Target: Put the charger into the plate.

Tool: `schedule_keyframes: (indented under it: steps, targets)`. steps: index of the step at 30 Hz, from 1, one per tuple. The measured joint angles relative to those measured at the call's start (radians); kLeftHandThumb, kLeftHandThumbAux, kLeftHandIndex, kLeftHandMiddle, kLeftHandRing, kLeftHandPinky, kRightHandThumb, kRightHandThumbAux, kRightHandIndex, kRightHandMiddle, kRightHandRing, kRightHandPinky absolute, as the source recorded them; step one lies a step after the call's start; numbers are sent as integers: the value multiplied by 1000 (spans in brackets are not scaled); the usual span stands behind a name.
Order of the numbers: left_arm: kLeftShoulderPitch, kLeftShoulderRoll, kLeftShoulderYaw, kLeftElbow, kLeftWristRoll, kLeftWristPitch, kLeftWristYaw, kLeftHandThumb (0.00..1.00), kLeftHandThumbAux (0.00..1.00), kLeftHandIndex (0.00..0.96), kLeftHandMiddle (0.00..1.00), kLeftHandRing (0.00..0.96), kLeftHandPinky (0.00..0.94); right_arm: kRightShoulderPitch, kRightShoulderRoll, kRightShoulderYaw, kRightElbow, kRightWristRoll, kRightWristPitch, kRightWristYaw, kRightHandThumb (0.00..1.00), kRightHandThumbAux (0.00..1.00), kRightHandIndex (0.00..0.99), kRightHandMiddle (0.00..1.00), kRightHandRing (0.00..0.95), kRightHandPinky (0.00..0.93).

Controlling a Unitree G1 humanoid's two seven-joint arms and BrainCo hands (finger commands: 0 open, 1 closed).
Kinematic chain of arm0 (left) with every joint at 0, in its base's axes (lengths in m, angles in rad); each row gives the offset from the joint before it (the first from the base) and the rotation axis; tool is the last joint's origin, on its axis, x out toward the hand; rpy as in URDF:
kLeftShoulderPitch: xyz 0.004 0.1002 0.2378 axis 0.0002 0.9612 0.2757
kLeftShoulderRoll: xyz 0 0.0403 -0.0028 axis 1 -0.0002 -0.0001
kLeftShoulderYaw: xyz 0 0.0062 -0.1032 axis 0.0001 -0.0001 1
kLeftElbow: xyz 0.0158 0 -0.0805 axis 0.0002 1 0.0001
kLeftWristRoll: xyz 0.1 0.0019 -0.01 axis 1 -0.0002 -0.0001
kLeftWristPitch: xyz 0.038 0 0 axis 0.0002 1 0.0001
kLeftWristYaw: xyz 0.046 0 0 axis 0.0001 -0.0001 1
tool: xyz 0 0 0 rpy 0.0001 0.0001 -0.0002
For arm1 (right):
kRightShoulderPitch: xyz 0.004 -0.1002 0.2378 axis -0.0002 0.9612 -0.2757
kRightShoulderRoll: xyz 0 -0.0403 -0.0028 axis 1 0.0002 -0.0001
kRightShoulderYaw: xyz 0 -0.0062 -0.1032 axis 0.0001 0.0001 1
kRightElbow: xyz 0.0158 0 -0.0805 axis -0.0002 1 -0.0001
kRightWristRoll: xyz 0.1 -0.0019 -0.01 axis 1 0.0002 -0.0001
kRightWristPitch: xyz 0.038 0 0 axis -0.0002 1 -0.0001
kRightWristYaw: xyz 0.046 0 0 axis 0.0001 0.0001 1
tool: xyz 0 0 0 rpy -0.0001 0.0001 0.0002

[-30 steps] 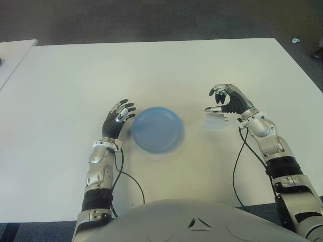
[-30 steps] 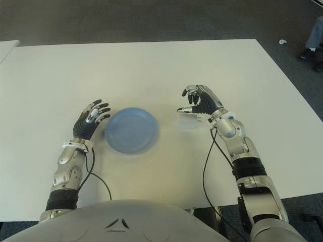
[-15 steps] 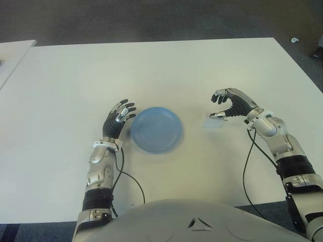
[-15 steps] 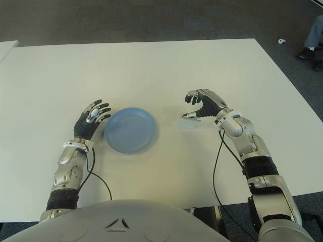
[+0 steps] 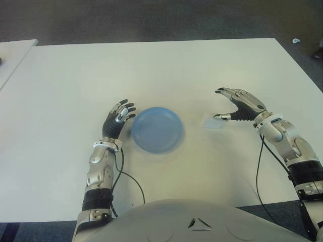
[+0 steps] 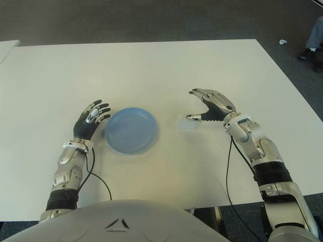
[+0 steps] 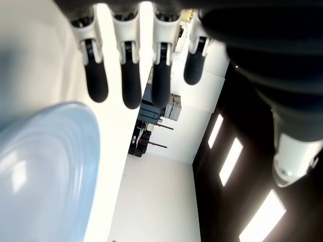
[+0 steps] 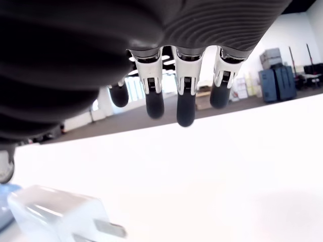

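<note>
**Charger on the desk, right hand poised beside it**

The small white cube-shaped charger [image 5: 213,122] sits on the white desk [image 5: 161,70], just to the right of the round pale-blue plate [image 5: 157,129] and not yet in it. The right hand [image 5: 238,106] hovers over and beside the charger on its right, palm down, thumb tip close to the charger's edge; whether the thumb actually touches it I cannot tell.

Now the technique. The job here, as I read it, is to get a proper grip on that little block. The hand wants to settle lower and close thumb against fingers across two opposite faces, squarely, so the smooth plastic does not squirt out sideways. The right wrist view shows the charger's metal prongs [image 8: 103,229] sticking out of one face, so the pinch is best taken on the flat sides, away from them. After that it is a short carry to the left, and a low release over the middle of the plate rather than its rim.

The fingers [image 8: 184,103] of the right hand are stretched out and relaxed, well open, holding nothing. Over on the other side, the left hand [image 5: 117,119] shows just left of the plate, fingers [image 7: 130,80] spread and empty too.
</note>
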Motion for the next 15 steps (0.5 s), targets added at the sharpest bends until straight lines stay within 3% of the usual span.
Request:
schedule_keyframes:
  steps: [8, 15]
  targets:
    - [-4, 1, -1, 8, 1, 0, 0, 56, 590, 203, 279, 294, 311, 59, 19, -2, -54, -2, 50, -22, 277, 183, 0, 0, 0, 0]
    - [-11, 2, 0, 21, 3, -3, 0, 56, 594, 206, 281, 296, 317, 64, 12, -8, -66, 22, 49, -7, 277, 134, 0, 0, 0, 0]
